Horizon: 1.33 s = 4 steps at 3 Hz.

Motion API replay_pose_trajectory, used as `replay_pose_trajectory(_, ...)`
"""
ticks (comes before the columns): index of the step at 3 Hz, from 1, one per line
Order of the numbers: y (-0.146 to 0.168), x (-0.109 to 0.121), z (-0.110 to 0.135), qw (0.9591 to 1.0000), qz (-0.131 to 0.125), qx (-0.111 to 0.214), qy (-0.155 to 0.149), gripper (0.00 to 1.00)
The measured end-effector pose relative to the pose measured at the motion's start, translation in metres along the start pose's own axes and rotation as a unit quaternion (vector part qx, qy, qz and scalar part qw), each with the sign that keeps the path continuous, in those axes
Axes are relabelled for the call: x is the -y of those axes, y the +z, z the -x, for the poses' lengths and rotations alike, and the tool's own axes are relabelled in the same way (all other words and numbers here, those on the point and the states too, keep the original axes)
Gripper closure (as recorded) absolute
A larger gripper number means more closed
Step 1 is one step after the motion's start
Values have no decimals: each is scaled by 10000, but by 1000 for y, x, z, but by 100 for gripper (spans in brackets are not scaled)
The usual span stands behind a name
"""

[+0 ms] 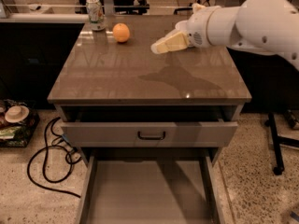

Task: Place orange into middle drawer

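The orange [121,32] sits on the brown cabinet top [140,73] at the back left, next to a soda can. My gripper [158,47], cream-coloured on a white arm, hovers over the back middle of the top, pointing left, a short way right of the orange and not touching it. The middle drawer [149,190] is pulled out at the bottom of the view, a wide grey tray with a bare flat floor and low side walls. Nothing lies in it.
A soda can [96,13] stands at the back left corner of the top. Above the open tray, a drawer with a grey front and black handle [150,135] is slightly open. Black cables [46,157] lie on the floor at left; a stand's leg [275,148] is at right.
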<state>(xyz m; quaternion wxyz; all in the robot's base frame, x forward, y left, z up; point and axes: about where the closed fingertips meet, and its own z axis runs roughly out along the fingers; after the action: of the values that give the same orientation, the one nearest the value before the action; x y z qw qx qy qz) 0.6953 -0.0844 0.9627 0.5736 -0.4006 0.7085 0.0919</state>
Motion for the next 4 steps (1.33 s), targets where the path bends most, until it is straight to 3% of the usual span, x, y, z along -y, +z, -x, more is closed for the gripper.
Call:
replay_pose_trajectory(1,51,18,5,9986,-161,270,421,0)
replay_pose_trajectory(3,136,39,-2,9907,-388,595,1159,0)
replay_pose_trajectory(4,136,39,-2,9907,-387,595,1159,0)
